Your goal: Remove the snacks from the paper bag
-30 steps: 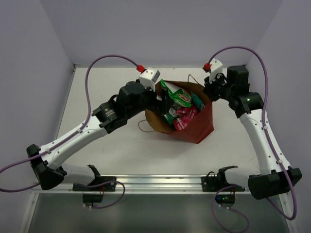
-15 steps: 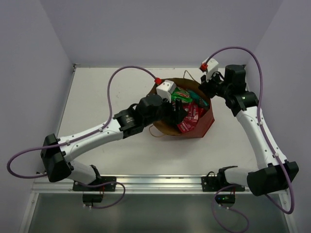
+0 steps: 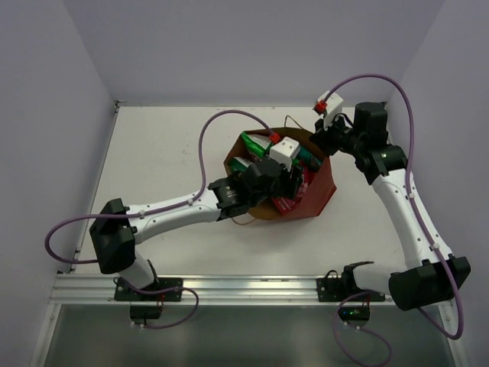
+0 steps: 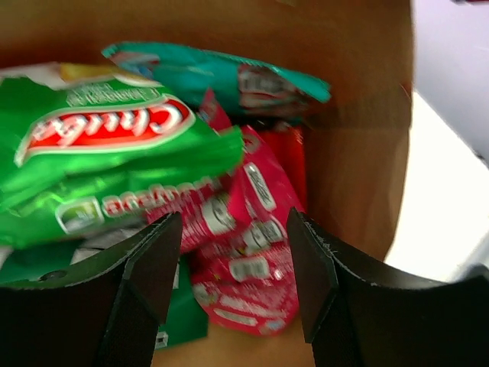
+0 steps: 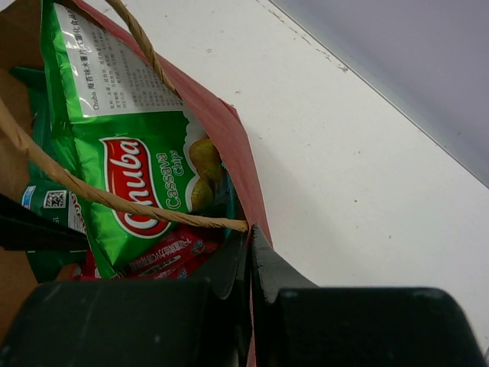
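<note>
- During the last second my left gripper has gone from the left side of the bag into its mouth. In the top view it is now above the snacks.
- Its jaws were wide before and are narrower now, but they still stand apart and clamp nothing yet.
- Between the fingers I see the pink sachets, partly under the edge of the chips. The teal packet lies behind them near the far wall, and a red packet lies by the right wall.
- This wrist view is blurred, so I cannot say if a finger already touches a sachet; probably not yet.
- My right gripper stays closed on the rim of the bag, just beside the handle, and keeps the mouth open.
- The bag stands on the table between the arms, nearer to the right one. It has turned a little since a second ago.
- All the snacks I can see are inside the bag and none lies on the table. I judge the first pick is just coming, most likely a sachet.
</note>
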Action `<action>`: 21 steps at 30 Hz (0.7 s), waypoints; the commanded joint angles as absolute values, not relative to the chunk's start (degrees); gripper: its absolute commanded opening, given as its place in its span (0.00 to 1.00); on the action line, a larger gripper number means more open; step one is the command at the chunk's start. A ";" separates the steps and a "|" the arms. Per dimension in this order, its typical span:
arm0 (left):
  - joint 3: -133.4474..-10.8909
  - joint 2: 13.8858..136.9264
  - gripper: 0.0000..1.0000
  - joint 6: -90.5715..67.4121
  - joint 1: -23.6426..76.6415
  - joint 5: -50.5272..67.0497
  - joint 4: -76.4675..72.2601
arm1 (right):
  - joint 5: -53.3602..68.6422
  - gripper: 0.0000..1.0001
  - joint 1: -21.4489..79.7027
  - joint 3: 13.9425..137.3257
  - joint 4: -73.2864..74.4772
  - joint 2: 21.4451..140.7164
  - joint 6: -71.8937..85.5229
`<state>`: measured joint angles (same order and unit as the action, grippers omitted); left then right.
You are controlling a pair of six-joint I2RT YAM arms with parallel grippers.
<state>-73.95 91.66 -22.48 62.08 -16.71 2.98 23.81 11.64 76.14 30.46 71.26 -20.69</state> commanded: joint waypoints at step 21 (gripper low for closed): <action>-82.62 86.42 0.00 -18.37 62.40 -21.88 11.31 | 24.52 0.00 12.48 76.20 23.29 65.48 -20.83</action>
<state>-79.48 95.33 -17.41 62.28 -21.08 6.90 23.55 12.23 75.20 30.79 69.41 -20.64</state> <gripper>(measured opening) 0.018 0.015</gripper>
